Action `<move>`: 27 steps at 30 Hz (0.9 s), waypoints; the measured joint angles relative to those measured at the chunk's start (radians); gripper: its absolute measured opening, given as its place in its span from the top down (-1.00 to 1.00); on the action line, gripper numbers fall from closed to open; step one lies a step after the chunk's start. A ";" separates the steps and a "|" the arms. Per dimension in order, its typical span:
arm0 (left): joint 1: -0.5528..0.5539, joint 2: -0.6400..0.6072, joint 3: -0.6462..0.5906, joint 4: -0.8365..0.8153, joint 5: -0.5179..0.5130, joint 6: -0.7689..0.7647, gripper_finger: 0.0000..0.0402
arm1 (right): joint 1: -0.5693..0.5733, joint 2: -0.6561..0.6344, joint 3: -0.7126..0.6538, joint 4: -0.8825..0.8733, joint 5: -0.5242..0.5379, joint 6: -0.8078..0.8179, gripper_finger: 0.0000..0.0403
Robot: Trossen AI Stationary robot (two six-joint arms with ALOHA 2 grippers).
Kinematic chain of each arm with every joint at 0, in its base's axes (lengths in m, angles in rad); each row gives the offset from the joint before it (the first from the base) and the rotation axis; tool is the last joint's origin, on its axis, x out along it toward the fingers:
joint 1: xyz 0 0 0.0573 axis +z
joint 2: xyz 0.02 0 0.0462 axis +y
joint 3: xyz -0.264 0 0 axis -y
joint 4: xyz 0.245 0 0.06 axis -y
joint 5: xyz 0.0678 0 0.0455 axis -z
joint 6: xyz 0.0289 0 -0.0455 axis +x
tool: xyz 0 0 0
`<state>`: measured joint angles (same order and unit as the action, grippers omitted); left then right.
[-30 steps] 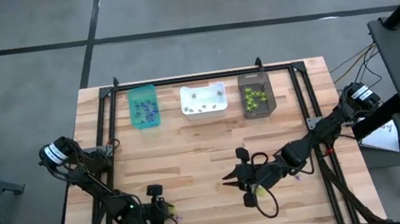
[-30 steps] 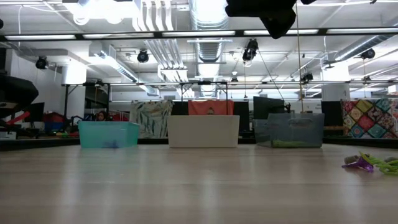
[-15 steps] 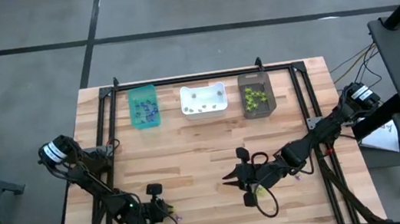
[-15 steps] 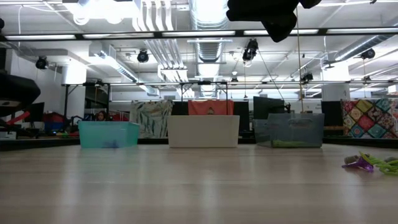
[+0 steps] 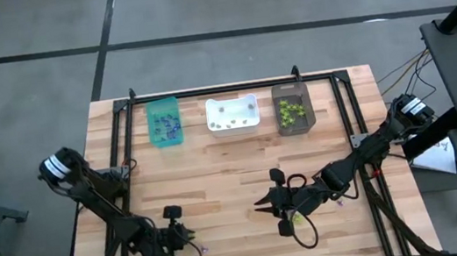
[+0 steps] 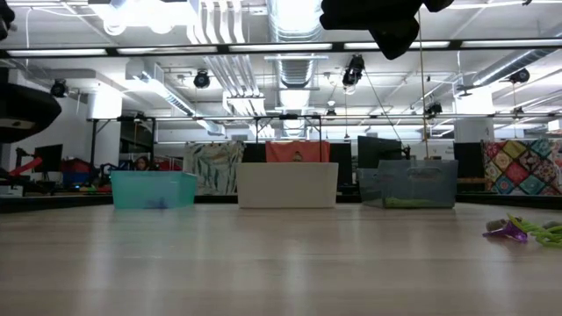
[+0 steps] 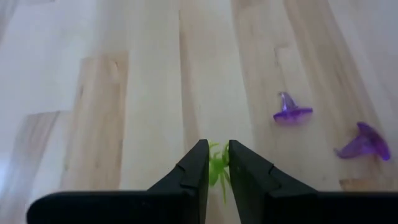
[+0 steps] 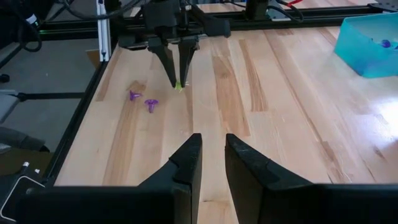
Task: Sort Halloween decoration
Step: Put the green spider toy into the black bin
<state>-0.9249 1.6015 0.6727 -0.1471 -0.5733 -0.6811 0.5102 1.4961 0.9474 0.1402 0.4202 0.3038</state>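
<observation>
— Start at the left, then. What's that arm doing?

— The left end effector [image 5: 193, 249] is down at the near left corner of the tabletop [image 5: 217, 174], its fingers [image 7: 198, 167] pinched narrow around a lime-green trinket [image 7: 217, 169], which sits right between the tips.

— Anything loose beside it?

— Two purple trinkets, one [image 7: 291, 111] just off to the side and another [image 7: 364, 142] a little farther out, both lying on the wood and clear of the fingers.

— And along the far edge?

— Three bins in a row: the teal bin [image 5: 165, 122] with purple pieces in it, the white bin [image 5: 232, 115] with a few pale ones, and the dark brown bin [image 5: 293, 108] with lime-green ones.

— Now the right side.

— The right end effector [image 5: 261, 204] hangs over the middle of the near half, pointing toward the left arm. Its fingers [image 8: 188, 157] stand close together with a slim gap, and nothing shows between them.

— More pieces near it?

— A small lime-green cluster [image 5: 287, 221] lies just beside that arm, and a purple bit [image 5: 340, 203] farther right.
</observation>
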 joint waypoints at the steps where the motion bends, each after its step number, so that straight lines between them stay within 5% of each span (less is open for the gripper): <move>1: 0.000 -0.008 0.000 0.000 -0.009 0.000 0.80 | 0.000 0.000 0.000 0.000 0.000 0.000 0.71; 27: 0.101 -0.256 0.004 -0.037 -0.046 0.105 1.00 | -0.039 0.127 0.026 0.079 0.078 -0.165 0.71</move>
<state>-0.8239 1.3458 0.6765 -0.1843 -0.6194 -0.5764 0.4709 1.6232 0.9734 0.2187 0.4985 0.1384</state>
